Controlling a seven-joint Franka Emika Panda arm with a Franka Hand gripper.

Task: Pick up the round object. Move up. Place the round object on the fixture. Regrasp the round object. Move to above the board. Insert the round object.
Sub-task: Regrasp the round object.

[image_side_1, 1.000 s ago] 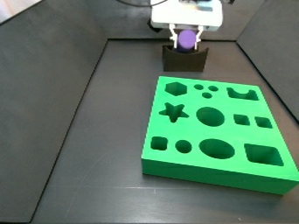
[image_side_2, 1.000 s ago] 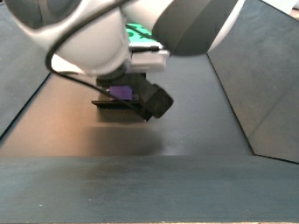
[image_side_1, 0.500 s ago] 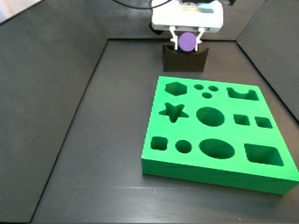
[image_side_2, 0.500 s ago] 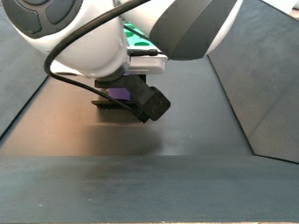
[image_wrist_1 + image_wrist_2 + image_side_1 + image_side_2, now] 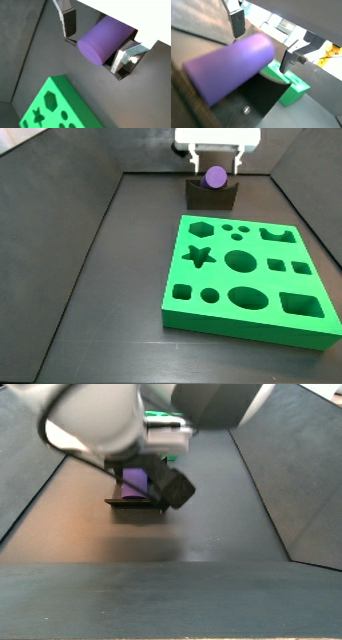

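Observation:
The round object (image 5: pixel 214 175), a purple peg, lies in the notch of the dark fixture (image 5: pixel 210 197) at the back of the floor. My gripper (image 5: pixel 215 162) hangs just above it, open. Both wrist views show the peg (image 5: pixel 101 41) (image 5: pixel 230 76) between the silver fingers (image 5: pixel 69 22) (image 5: pixel 291 56), with a gap on each side. The green board (image 5: pixel 247 278) with its cut-out holes lies in front of the fixture, and a part of it also shows in the wrist views (image 5: pixel 57 107) (image 5: pixel 288 86). From the opposite side, the peg (image 5: pixel 134 480) shows on the fixture (image 5: pixel 132 503), half hidden by the arm.
Dark walls enclose the floor on the left, right and back (image 5: pixel 80 188). The arm's white body (image 5: pixel 94 419) fills the upper part of a side view and hides most of the board there.
The fingers have spread apart and let go of the peg. The gripper has risen a little, and the peg stays on the fixture.

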